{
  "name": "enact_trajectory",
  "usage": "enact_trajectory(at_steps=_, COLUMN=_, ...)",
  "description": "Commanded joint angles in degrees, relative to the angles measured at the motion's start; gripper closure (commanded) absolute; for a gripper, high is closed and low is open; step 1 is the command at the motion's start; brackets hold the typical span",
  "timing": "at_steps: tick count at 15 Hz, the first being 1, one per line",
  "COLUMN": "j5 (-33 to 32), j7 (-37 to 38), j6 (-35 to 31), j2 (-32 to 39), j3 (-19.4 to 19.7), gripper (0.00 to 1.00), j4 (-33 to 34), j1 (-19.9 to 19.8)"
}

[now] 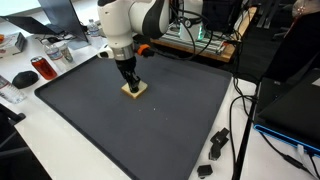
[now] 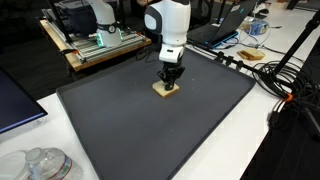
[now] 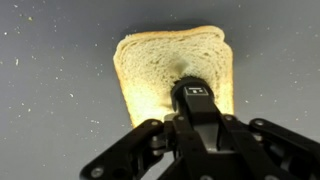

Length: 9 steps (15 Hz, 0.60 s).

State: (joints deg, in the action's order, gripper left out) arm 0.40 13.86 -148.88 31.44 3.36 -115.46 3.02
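A slice of white bread [image 1: 136, 91] lies flat on a dark grey mat [image 1: 150, 130]. It shows in both exterior views [image 2: 165, 92] and fills the upper middle of the wrist view [image 3: 160, 65]. My gripper [image 1: 131, 82] points straight down over the slice [image 2: 171, 80]. Its fingers are partly closed, with the tips [image 3: 195, 92] at the centre of the bread, touching or just above it. Something dark is held between them. The near part of the slice is hidden behind the fingers.
The mat [image 2: 130, 120] covers most of a white table. A red object [image 1: 45, 68] and a black mouse [image 1: 22, 78] lie beside it, with black parts [image 1: 215, 145] and cables at another edge. A wooden cart with electronics [image 2: 100, 42], clear plastic bottles [image 2: 45, 165] and a laptop [image 2: 15, 105] stand around.
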Motion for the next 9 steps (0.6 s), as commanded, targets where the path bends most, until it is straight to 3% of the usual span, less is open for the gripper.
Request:
enact_trajectory(at_steps=1, j5=0.34, j7=-0.28, j6=0.16, j2=0.01, j3=0.01, gripper=0.78, j4=0.11, j1=-0.06)
enact_trajectory(at_steps=4, j5=0.40, j7=-0.31, j6=0.14, j2=0.01, j3=-0.09, gripper=0.78, j4=0.11, j1=-0.18)
enact_trajectory(at_steps=5, j5=0.40, j7=-0.31, j6=0.14, j2=0.01, j3=-0.09, gripper=0.95, j4=0.11, j1=-0.18)
enact_trajectory(at_steps=9, j5=-1.80, j7=1.93, j6=-5.33, j2=0.86, j3=1.62, gripper=0.95, j4=-0.92, j1=2.05)
